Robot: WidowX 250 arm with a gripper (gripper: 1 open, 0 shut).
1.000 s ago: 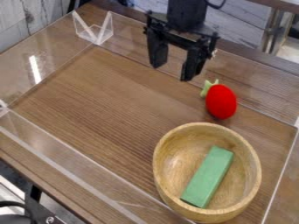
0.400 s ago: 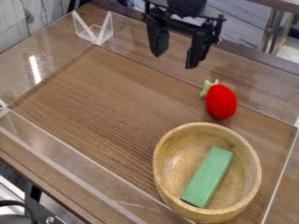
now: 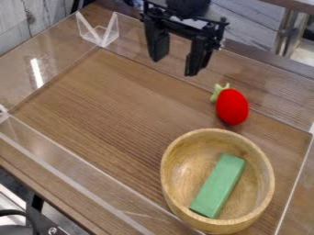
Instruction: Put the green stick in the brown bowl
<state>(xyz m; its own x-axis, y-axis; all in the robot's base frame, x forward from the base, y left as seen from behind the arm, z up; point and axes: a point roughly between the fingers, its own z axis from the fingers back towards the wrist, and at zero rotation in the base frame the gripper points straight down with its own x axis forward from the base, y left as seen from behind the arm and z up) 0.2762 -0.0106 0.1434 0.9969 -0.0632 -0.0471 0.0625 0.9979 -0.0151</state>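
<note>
The hand (image 3: pixel 175 53) hangs at about twelve o'clock over the wooden surface (image 3: pixel 98 101), fingers spread wide and empty, pointing down. The green stick (image 3: pixel 219 185) lies flat inside the brown bowl (image 3: pixel 185 151), at about five o'clock, well apart from the hand. A red strawberry toy (image 3: pixel 230 106) sits at two o'clock. The placing looks done; nothing seems left but clearing away.

Green stick (image 3: pixel 222 185) lies in brown bowl (image 3: pixel 185 156), gripper (image 3: pixel 175 51) spread above
</note>
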